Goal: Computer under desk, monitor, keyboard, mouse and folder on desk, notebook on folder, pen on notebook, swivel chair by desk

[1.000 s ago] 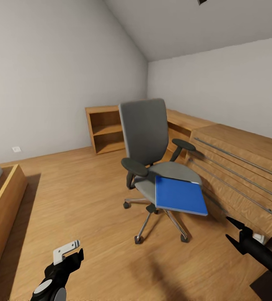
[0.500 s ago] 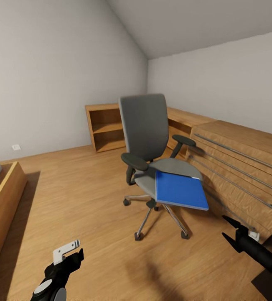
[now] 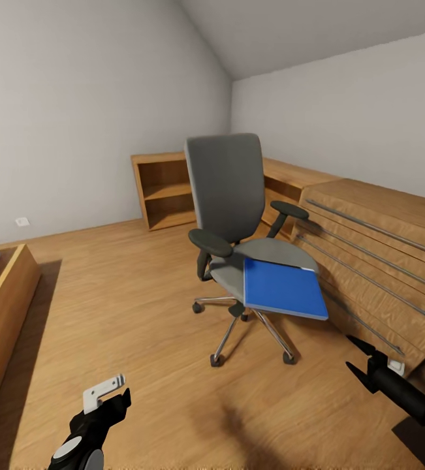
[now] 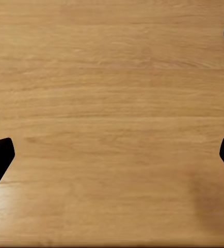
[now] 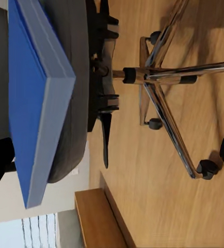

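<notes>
The swivel chair (image 3: 228,196), grey with black armrests and a chrome star base, stands on the wooden floor in mid-room. A bright blue folder (image 3: 283,288) lies on the seat and overhangs its front edge. My right gripper (image 3: 359,358) is open, low and to the right of the chair, a little short of the folder. The right wrist view looks along the open right gripper (image 5: 112,160) at the folder (image 5: 29,103) edge-on and the chair's seat underside and base (image 5: 163,82). My left gripper (image 3: 111,395) hangs open over bare floor, as the left wrist view confirms (image 4: 112,155).
A light wooden chest of drawers (image 3: 382,254) with long metal rails runs along the right, close behind the chair. An open wooden bookshelf (image 3: 166,196) stands at the back wall. A wooden bed frame (image 3: 3,307) lies at the left. Open floor spreads between me and the chair.
The whole view has shifted up slightly, so the camera moved. The right gripper has edged a little left in the picture. The left gripper, chair and folder stay as they were.
</notes>
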